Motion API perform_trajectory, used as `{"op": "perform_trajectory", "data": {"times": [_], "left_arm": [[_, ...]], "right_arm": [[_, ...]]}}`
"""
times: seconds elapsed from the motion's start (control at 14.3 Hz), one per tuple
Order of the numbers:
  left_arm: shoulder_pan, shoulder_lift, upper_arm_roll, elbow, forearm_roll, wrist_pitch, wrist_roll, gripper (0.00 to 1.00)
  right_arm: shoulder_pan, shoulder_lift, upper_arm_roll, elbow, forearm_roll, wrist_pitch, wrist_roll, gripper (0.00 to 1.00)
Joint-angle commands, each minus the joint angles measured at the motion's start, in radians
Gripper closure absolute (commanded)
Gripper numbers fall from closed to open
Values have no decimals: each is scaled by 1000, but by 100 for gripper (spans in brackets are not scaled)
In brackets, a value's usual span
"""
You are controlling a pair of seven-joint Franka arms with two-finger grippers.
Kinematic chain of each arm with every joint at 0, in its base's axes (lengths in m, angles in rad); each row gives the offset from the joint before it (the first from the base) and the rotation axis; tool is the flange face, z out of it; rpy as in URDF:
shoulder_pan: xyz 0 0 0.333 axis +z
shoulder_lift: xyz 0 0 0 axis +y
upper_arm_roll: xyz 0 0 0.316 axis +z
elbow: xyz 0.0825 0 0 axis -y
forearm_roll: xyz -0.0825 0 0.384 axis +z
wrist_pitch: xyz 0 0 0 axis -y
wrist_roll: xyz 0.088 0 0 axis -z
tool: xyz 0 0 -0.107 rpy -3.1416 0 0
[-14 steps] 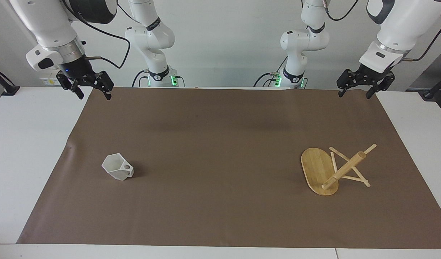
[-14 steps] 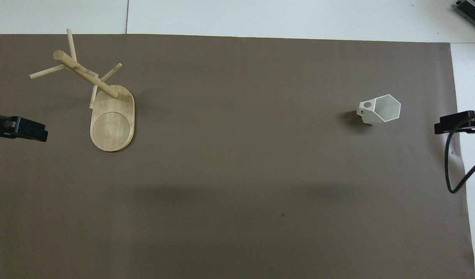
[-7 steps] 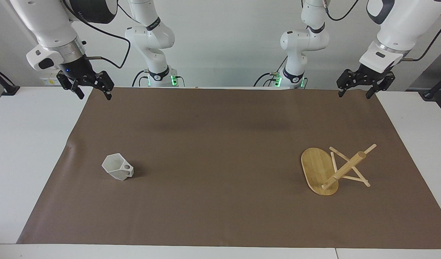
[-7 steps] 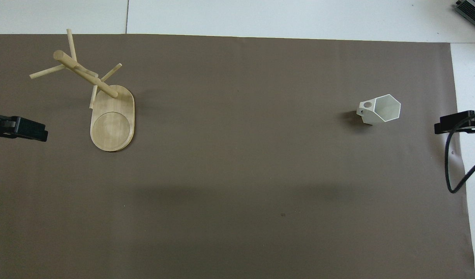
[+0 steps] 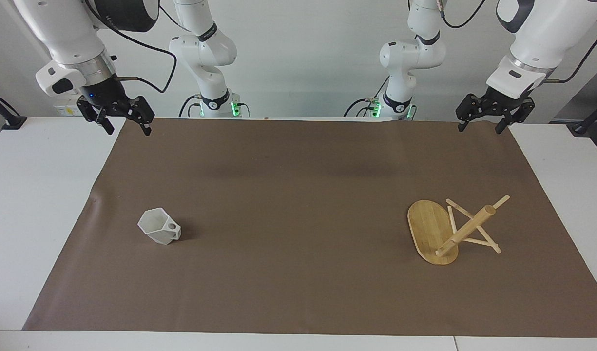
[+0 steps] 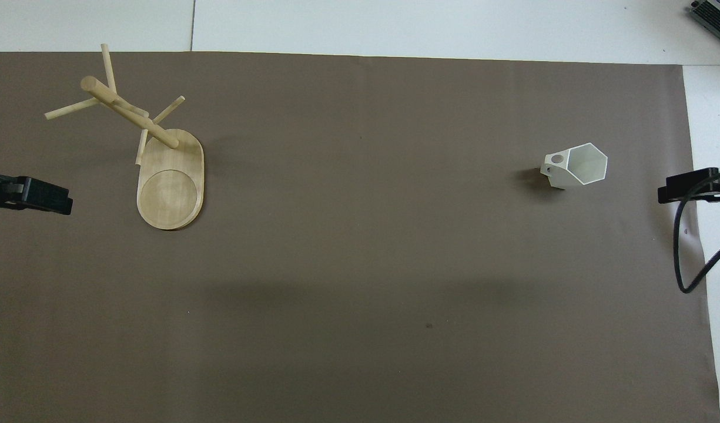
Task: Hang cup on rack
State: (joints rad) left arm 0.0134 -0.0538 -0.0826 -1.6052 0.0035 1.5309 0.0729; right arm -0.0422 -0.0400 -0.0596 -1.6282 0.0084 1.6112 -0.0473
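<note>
Nothing has been picked up yet, so the task looks to be at its very start. The cup (image 5: 159, 227) sits alone on the brown mat (image 5: 298, 195) toward the right arm's end of the bench (image 5: 40, 204), its handle with the round hole turned toward the middle of the mat. The rack (image 5: 449, 230) stands well apart from it, toward the left arm's end.

The right hand (image 5: 125, 127) hangs empty with its fingers spread, over the mat's right side. The left hand (image 5: 479, 127) waits the same way, spread and empty, over the left side.

The next move probably calls for the right hand to come down over the cup and grip its wall or handle.

Compared with a second ago, nothing has visibly moved.
</note>
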Motion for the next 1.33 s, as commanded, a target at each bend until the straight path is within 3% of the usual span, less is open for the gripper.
{"op": "perform_trajectory", "data": {"times": [0.0, 0.35, 0.56, 0.91, 1.26], "left_arm": [[-3, -17, 1, -15, 21, -9, 4, 0], [-3, -17, 1, -15, 21, -9, 4, 0], [-3, -17, 1, -15, 21, -9, 4, 0], [-3, -17, 1, -15, 21, -9, 4, 0], [-3, -17, 1, -15, 21, -9, 4, 0]], "right_arm": [[1, -20, -2, -19, -2, -4, 15, 0], [-10, -11, -23, -25, -1, 73, -15, 0], [-27, 12, -32, -77, 13, 206, -125, 0], [-30, 176, -48, -88, 16, 366, -53, 0], [-28, 239, -49, -149, 56, 525, 14, 0]]}}
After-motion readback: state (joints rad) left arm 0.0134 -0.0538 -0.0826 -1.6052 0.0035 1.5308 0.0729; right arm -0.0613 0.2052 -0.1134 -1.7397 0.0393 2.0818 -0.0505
